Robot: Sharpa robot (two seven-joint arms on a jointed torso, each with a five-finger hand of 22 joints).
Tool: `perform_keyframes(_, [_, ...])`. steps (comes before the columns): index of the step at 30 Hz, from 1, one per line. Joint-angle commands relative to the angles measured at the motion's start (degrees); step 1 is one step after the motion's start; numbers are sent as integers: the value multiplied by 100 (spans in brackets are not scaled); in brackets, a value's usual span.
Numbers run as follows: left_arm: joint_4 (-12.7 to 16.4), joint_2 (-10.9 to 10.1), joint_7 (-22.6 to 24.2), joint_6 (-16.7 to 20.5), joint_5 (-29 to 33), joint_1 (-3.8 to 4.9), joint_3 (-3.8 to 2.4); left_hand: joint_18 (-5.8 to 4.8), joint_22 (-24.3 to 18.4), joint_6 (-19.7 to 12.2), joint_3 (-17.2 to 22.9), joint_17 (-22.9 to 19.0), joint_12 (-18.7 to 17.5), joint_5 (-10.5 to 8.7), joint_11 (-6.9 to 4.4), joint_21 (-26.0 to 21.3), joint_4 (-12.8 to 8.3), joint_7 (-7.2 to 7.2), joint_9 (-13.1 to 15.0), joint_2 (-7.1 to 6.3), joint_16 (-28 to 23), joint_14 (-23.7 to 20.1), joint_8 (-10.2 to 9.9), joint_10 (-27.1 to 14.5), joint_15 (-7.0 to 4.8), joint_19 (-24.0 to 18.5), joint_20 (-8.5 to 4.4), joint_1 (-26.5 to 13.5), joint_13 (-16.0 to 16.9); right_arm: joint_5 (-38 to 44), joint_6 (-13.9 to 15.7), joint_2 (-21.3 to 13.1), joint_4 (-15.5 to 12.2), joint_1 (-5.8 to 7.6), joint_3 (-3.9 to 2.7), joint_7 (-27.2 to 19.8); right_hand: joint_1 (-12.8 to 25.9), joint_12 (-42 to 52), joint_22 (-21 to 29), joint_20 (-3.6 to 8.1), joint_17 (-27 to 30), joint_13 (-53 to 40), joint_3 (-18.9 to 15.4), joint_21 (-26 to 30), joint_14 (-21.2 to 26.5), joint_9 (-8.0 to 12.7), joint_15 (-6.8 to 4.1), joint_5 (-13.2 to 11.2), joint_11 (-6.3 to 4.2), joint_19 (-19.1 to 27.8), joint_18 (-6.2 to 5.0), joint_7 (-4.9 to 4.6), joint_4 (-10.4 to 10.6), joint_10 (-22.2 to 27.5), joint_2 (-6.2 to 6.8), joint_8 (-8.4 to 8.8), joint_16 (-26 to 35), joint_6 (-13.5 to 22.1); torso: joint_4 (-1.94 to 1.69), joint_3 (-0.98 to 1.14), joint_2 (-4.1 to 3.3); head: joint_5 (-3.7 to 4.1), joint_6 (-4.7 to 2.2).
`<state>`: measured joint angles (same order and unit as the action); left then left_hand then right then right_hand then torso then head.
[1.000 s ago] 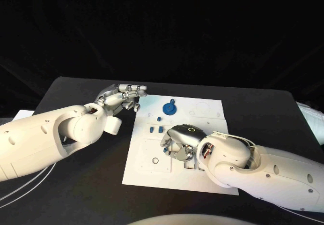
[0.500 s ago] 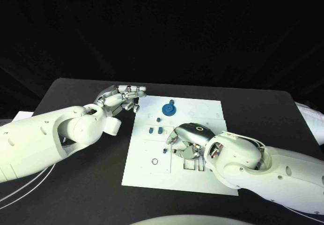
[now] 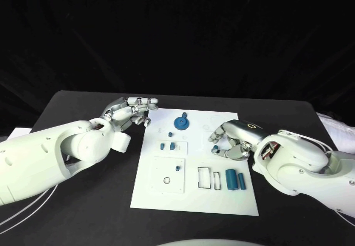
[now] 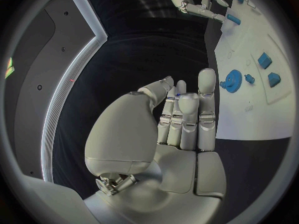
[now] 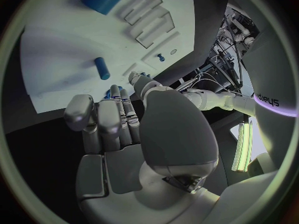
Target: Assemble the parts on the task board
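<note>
White task board [image 3: 194, 197] flat at centre frame on the black table [image 3: 89, 205]. Blue gear-shaped part [image 3: 182, 122] near its upper edge, two blue cylinders [image 3: 235, 179] side by side at right of centre. Left hand [image 3: 135, 110] just off the upper-left corner, fingers curled, holding nothing. Right hand [image 3: 229, 139] over the right edge, reaching for a small blue part [image 3: 215, 149].

you see a dim, black-backed scene; the task board [image 3: 194, 200] is evenly lit; faint shadows beneath both arms; your wrist views bend edges strongly.
</note>
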<state>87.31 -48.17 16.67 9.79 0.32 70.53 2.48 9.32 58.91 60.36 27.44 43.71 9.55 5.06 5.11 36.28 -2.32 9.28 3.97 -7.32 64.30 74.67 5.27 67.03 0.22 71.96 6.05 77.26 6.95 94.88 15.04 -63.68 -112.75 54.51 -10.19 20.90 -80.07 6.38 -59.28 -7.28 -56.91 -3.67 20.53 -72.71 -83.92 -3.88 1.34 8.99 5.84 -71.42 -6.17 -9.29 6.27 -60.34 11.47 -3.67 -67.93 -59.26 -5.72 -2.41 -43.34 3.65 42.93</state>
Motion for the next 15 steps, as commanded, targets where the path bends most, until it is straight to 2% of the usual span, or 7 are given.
perform_keyframes(1, [5,14,34,-124,-23,-6,-3,38,-5,-15,-24,-5,37,17,2,-20,-24,7,-6,11,-33,-42,-13,-37,15,-42,7,52,8,110,-204,-75,20,13,-1,64,-37,-11,66,35,72,0,-248,68,-30,3,-44,28,8,22,-55,37,19,125,28,3,62,35,-6,1,-3,42,-21])
perform_keyframes(3, [4,18,40,-128,-38,-8,-3,39,-9,-16,-25,-4,39,17,3,-27,-28,8,-6,12,-32,-42,-14,-38,15,-44,7,56,8,158,-270,-106,47,18,-1,87,-55,-7,78,31,90,0,-339,79,-29,0,-45,28,7,26,-54,48,37,151,12,-3,75,24,-9,-3,-6,54,-29])
perform_keyframes(9, [4,26,46,-137,-61,-13,-3,39,-9,-17,-26,-7,40,17,3,-27,-28,9,-7,13,-34,-43,-14,-39,15,-44,7,57,8,301,-355,-56,137,16,-2,134,-111,26,81,32,100,-4,-422,86,-33,-5,-52,36,-4,20,-55,74,64,133,-57,-12,80,-12,-10,4,-13,52,-28])
perform_keyframes(15, [7,29,43,-151,-66,-17,-3,39,-11,-19,-27,-12,40,17,4,-30,-28,12,-7,14,-37,-45,-15,-39,16,-44,7,57,8,373,-402,91,245,1,-1,144,-182,69,63,39,87,-6,-423,77,-42,-8,-63,25,-19,-1,-50,112,83,80,-154,-16,68,-52,-19,-11,-12,60,-13])
